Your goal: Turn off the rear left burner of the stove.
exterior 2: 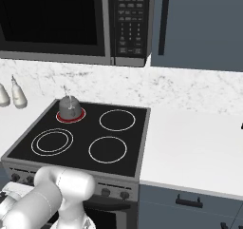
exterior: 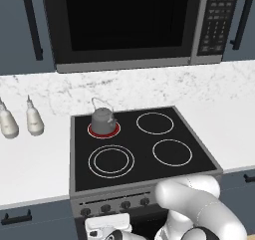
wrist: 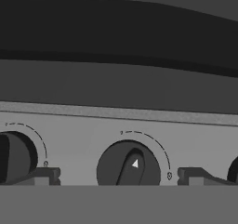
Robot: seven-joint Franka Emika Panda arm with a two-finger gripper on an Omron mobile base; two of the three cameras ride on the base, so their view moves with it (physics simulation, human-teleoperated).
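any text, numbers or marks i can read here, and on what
No words or numbers read clearly.
microwave keypad: button labels too small and blurred.
stove front panel, hand view: centre knob bears a white triangle pointer, ringed by a dashed arc ending in a small "0"-like mark, not certain.

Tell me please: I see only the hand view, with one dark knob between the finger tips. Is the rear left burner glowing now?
Observer: Yes. In the left base view the rear left burner glows red on the black glass of the stove.
Operator: Does something stand on it?
Observer: A small grey kettle stands upright on it and covers most of the red zone.
Operator: And the other burners?
Observer: The other three rings are plain white outlines with no glow.
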